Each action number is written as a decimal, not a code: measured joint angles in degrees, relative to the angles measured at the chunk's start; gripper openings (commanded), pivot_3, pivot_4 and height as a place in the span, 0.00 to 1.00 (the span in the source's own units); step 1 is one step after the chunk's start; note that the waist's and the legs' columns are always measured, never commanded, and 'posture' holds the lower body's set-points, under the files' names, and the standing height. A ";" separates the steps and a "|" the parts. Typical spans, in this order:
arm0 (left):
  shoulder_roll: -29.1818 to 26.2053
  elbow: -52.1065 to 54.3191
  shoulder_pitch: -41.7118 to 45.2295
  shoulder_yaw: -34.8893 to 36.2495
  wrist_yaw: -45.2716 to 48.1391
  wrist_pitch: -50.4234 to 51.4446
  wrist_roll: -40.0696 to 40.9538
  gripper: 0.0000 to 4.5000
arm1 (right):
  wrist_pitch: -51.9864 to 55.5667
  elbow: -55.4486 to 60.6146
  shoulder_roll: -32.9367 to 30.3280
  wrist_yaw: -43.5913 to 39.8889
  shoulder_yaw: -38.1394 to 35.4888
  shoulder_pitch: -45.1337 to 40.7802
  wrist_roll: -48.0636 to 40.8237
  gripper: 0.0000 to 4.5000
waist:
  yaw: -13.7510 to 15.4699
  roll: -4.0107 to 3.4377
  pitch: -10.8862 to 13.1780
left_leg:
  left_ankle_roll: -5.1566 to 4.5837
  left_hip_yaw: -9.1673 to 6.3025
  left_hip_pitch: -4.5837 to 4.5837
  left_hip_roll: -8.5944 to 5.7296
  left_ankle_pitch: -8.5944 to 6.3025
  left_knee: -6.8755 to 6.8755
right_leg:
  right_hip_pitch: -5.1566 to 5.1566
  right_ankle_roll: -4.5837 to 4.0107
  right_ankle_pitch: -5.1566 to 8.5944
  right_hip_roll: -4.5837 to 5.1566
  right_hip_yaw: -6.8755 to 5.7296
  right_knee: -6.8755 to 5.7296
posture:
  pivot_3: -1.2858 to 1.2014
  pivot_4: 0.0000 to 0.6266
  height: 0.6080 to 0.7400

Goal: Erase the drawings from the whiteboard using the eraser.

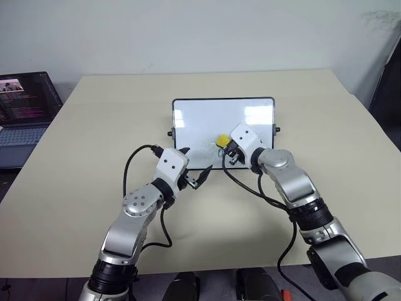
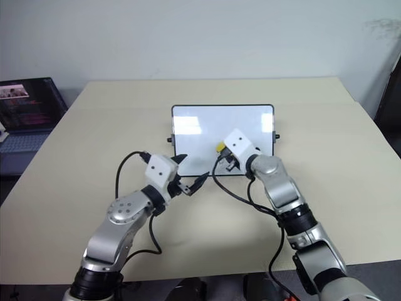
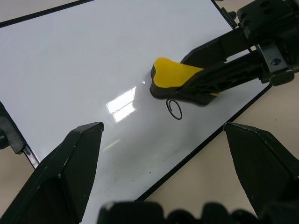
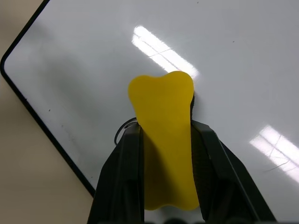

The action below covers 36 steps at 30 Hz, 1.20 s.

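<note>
Left wrist view: "0"-like mark (image 3: 174, 109) beside eraser (image 3: 175, 79)

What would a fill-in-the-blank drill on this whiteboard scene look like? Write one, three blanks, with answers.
1. The right gripper is shut on the yellow ____.
2. The eraser sits over the whiteboard beside a small round ____ mark.
3. The left gripper hangs by the board's near edge, its jaws ____ and holding nothing.

Missing words: eraser; black; open
</note>
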<state>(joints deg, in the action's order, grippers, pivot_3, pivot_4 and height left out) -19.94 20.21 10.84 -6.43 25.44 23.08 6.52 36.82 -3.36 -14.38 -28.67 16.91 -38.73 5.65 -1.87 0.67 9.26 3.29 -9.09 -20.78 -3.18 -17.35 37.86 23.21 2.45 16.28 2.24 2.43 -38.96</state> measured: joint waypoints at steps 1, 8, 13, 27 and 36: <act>0.02 0.00 0.00 0.00 0.00 0.00 -0.01 1.00 | 0.42 0.55 -0.21 -0.03 0.00 0.06 -0.03 0.23 | 0.03 0.00 0.00 | 0.00 -0.01 -0.01 0.00 0.00 0.00 | 0.00 0.00 0.00 0.00 -0.01 0.00 | 0.52 0.24 1.00; 0.14 0.00 0.19 -0.02 0.03 0.01 -0.02 1.00 | 2.98 2.92 -0.47 1.33 -1.79 0.32 -0.30 0.23 | 0.14 0.01 0.01 | 0.01 -0.03 -0.07 -0.01 0.00 0.00 | 0.04 0.00 0.00 0.01 -0.02 0.05 | 0.52 0.24 1.00; 0.12 0.01 0.79 -0.03 0.21 0.22 0.04 1.00 | 4.05 5.48 0.33 3.78 -6.58 0.12 -1.69 0.23 | -0.01 0.00 0.01 | 0.01 0.00 -0.09 0.01 0.00 -0.04 | 0.07 0.00 0.00 0.00 0.01 0.08 | 0.52 0.24 1.00; -0.34 13.39 -7.93 -1.78 -0.14 8.81 1.31 1.00 | 14.54 24.68 -1.18 4.02 -12.52 16.09 -10.06 0.23 | 0.14 0.00 0.03 | -0.13 0.00 -0.12 -0.01 -0.09 -0.06 | 0.05 0.05 0.04 0.03 0.03 0.13 | 0.52 0.24 1.00; -1.24 14.95 -10.37 -1.59 -1.03 10.19 1.37 1.00 | 14.85 26.70 -1.47 6.51 -13.18 19.89 -10.42 0.23 | 0.16 0.00 0.04 | -0.02 0.00 -0.09 0.00 -0.03 -0.06 | 0.02 0.06 0.04 0.01 0.01 0.12 | 0.52 0.24 1.00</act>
<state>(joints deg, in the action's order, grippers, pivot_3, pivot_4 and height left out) -21.18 35.15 0.47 -8.03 24.41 33.27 7.89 51.67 23.34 -15.85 -22.16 3.73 -18.83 -4.78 -1.71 0.68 9.30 3.27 -9.09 -20.87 -3.18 -17.37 37.80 23.22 2.51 16.32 2.25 2.44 -38.84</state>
